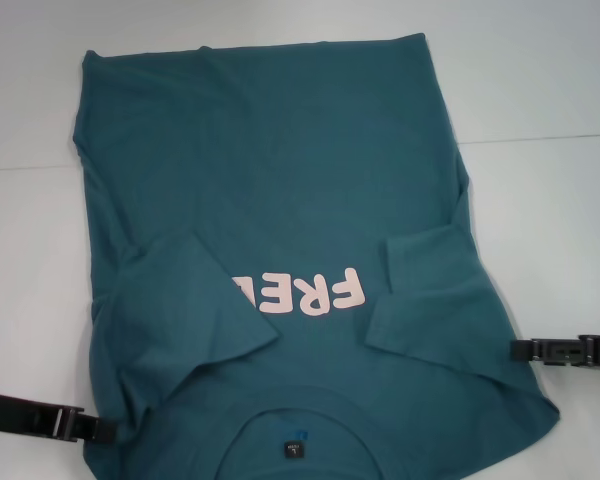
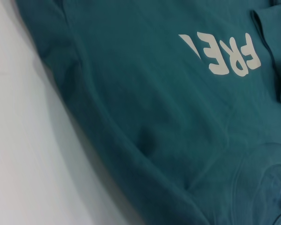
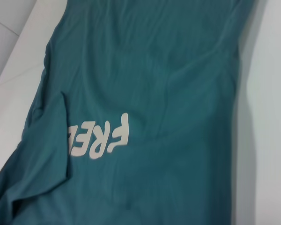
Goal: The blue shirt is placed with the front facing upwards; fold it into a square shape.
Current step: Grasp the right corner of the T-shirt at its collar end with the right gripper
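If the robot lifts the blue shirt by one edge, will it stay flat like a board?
Probably not. The blue shirt looks soft: it wrinkles and its sleeves lie folded over, so it would likely droop. Spread on the table, it may drag rather than roll.

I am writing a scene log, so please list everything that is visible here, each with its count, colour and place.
Dark teal-blue short-sleeved cotton T-shirt: one, front up, spread over the middle of the table, collar nearest the robot, both sleeves folded inward.
Pale pink lettering: one print, on the shirt's chest, partly covered by the sleeve on the robot's left.
Small black neck tag: one, inside the collar.
White table: one, under the shirt.
Left gripper: one, black, at the shirt's left edge near the shoulder.
Right gripper: one, black, at the shirt's right edge.
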You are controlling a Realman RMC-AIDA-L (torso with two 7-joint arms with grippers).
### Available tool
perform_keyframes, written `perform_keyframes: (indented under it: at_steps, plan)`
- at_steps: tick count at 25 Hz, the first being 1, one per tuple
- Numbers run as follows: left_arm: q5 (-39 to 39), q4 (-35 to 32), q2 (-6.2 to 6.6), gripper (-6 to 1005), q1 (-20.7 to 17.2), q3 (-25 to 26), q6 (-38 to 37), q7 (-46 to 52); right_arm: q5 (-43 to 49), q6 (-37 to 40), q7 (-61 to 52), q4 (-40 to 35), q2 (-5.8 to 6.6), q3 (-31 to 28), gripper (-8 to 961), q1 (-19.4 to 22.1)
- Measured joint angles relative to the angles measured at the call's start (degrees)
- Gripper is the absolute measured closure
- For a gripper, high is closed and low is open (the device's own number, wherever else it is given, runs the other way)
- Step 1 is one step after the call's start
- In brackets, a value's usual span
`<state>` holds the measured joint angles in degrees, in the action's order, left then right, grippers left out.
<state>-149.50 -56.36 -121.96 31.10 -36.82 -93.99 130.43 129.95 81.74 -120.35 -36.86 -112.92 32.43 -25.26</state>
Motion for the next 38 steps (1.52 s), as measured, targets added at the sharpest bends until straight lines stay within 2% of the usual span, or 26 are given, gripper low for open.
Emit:
perform_keyframes:
  at_steps: [6,18,28,38]
  plan:
    - [0.00,0.03,-0.09,972,0.17,0.00,0.14,0.00,0.00,-4.45,1.78,-0.13,-1.87,0.07,71,-1.56]
    - [0.00,0.12,-0.12,972,0.38,0.00,0.74,0.00,1.21,-11.28,2.03,0.30,-3.33,0.27,72,-5.84]
    - [0.00,0.22,-0.12,971,0.53,0.00,0.77,0.00,1.75,-16.32,1.70,0.52,-4.87,2.12,71,-7.36]
    - [0.00,0.20,-0.03,971,0.64,0.00,0.74,0.00,1.56,-14.50,1.92,1.76,-5.14,3.11,72,-7.79]
